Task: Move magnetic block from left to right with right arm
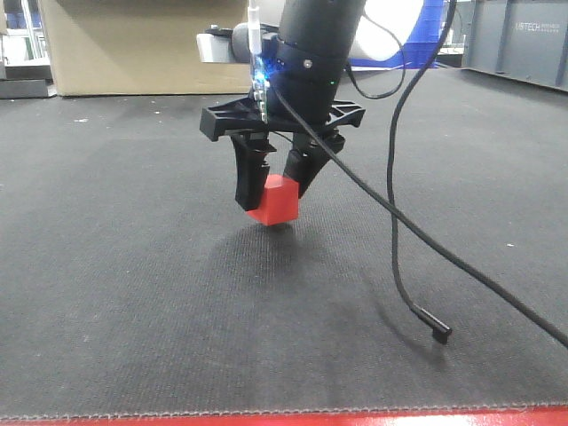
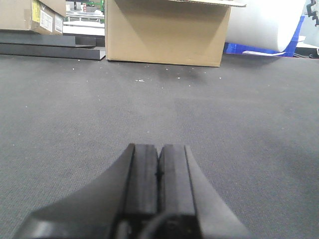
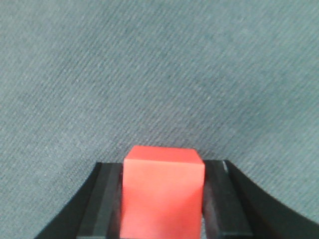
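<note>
Red magnetic block (image 1: 274,201) clamped between right gripper (image 1: 278,186) fingers.

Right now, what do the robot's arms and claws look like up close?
The right claw has two matte black fingers under a black crossbar, on a glossy black wrist with a blue light and a loose black cable. The left claw shows ridged black pads.

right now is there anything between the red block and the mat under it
Nothing. In the front view the magnetic block hangs tilted in the right gripper, with only its shadow on the dark mat below.
</note>
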